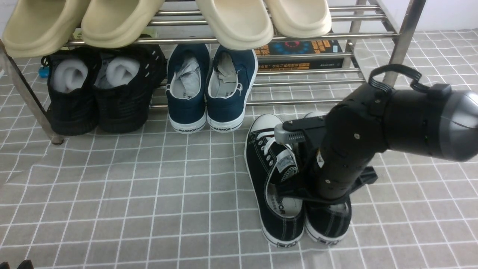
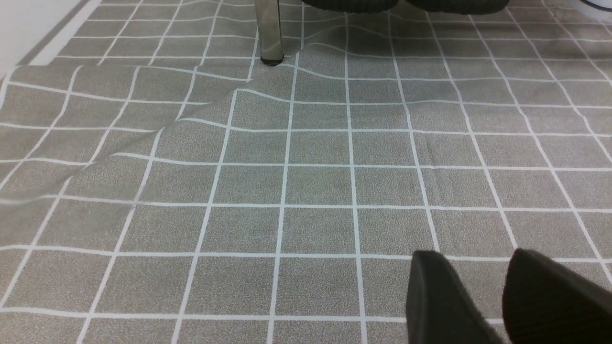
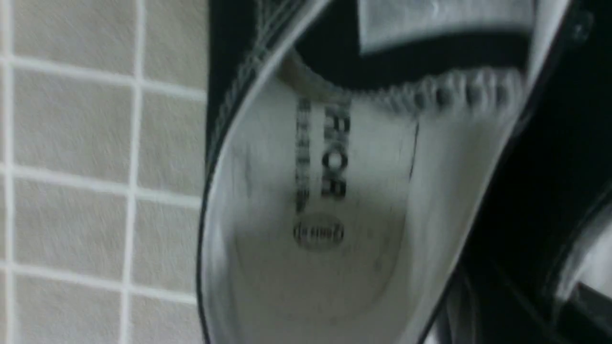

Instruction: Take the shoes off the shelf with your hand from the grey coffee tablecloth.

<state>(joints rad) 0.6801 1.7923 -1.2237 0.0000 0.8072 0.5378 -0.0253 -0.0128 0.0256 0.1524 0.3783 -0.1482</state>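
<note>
Cloth (image 1: 149, 194): grey-brown weave with a thin white grid. It is matte and lies in soft wrinkles, with a ridge running off near the shelf's left leg.
Shelf (image 1: 298, 35): two tiers of shiny steel tube on slanted legs, standing on the cloth.
Shoes (image 1: 276, 194): a black canvas pair with white laces, toe caps and soles. They are off the shelf and lie on the cloth just in front of its right half, side by side and touching.
Long axis: toes point at the shelf and heels away from it, leaning slightly left.
Right arm (image 1: 410, 119): bulky black with a grey band. It reaches down onto the pair from the right, covering most of the shoe farther right.
Right jaws: partly hidden behind the wrist. The wrist camera shows a blurred white insole up close, with black canvas and gridded cloth beside it, so I cannot tell whether they are apart or clamped.
Left gripper (image 2: 471, 267): its jaws are apart and hold nothing, low over bare cloth out in front of the shelf's left leg, well away from the pair.
Nearer arm: the right one, by far.
Coming move, as judged: let go and lift clear upward without dragging the soft canvas collar.
Neighbours: navy sneakers (image 1: 211, 93) and black knit shoes (image 1: 101, 93) sit on the lower tier, with cream slippers (image 1: 231, 22) above them.
</note>
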